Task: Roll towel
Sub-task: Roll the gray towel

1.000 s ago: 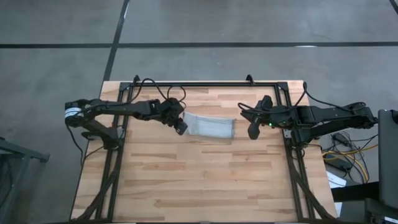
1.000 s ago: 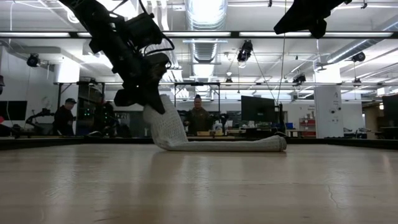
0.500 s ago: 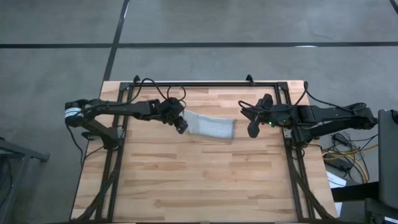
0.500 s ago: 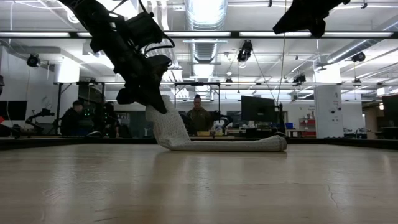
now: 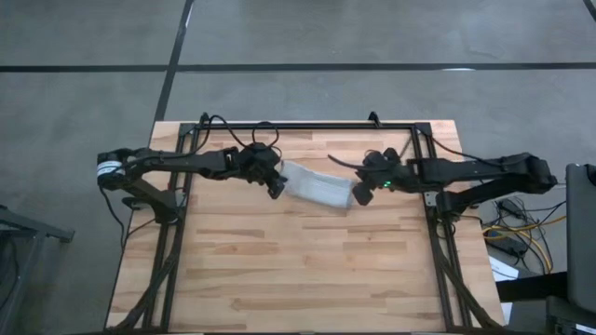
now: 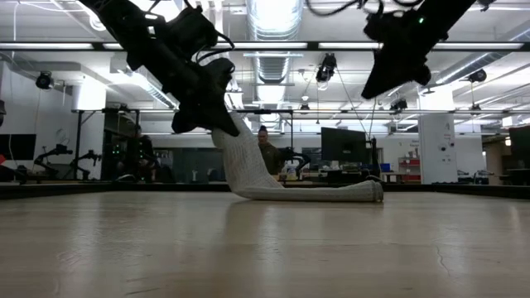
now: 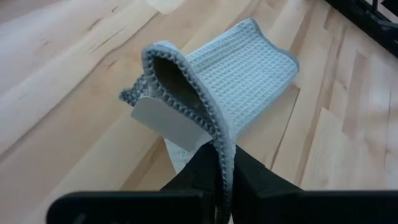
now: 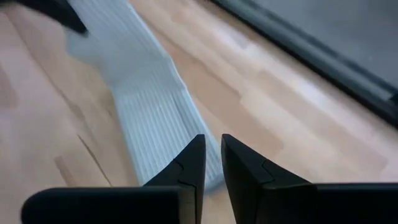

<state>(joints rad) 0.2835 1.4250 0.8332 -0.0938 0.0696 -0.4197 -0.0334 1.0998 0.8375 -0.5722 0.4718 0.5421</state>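
Two grippers flank the towel near the table's twelve o'clock edge. At its nine o'clock end, the left gripper pinches one edge, lifted off the wood. At three o'clock, the right gripper hovers above the flat end, jaws nearly pressed together, holding nothing.

Folded grey-blue waffle towel lies on the table, one end lifted.

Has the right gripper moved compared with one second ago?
Yes. In the high view the right gripper has moved left, away from the table's right rail, and now sits at the towel's right end.
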